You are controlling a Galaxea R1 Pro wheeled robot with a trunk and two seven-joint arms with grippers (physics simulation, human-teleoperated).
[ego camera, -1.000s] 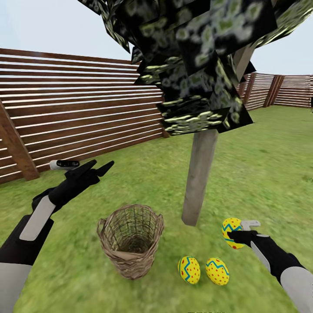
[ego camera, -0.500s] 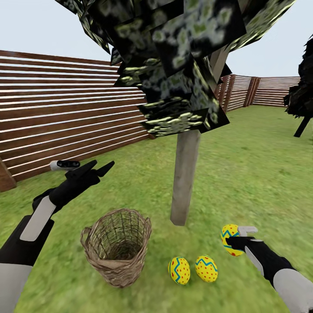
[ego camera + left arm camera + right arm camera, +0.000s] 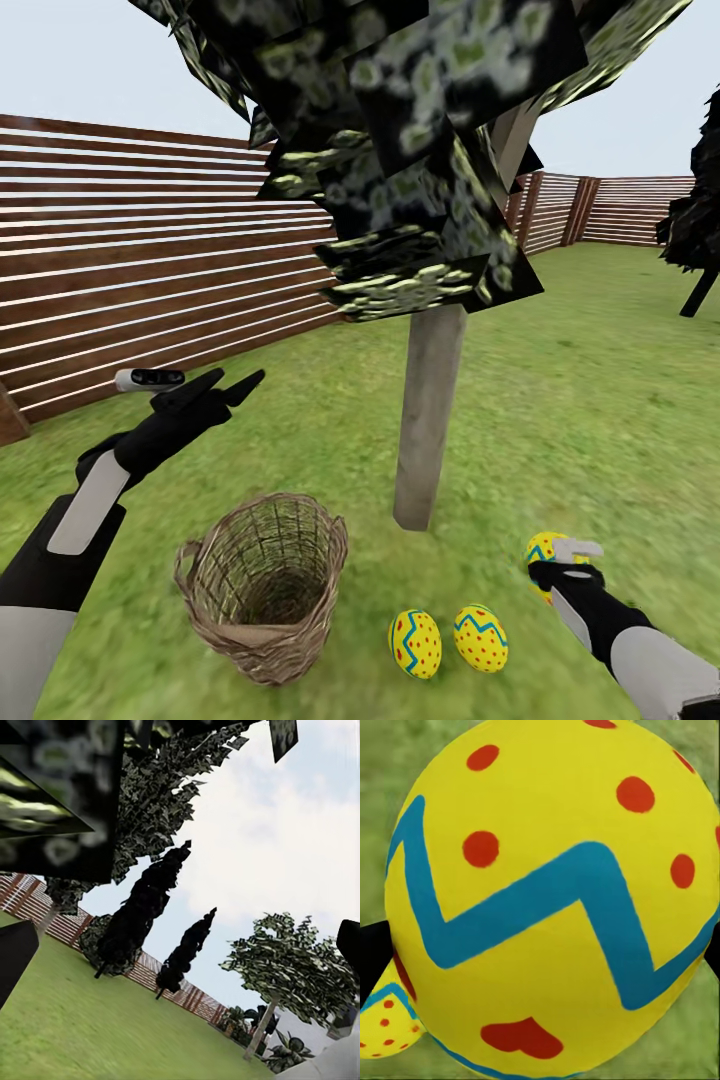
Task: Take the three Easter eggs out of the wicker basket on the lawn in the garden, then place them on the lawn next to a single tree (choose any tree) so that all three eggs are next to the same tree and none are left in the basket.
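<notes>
Held egg (image 3: 543, 553) half hidden behind right pincer (image 3: 566, 566).

2 arms with black wrists, pale grey forearm panels, white upper sleeves; black fingers (image 3: 243, 385).

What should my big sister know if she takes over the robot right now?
Right gripper: shut on the third egg, low over the lawn, right of the tree.
Left gripper: open, holding nothing, raised above the wicker basket.
Done: the basket looks empty; two eggs lie on the grass near the trunk.
Left: set the third egg down by the others and let go.
</notes>
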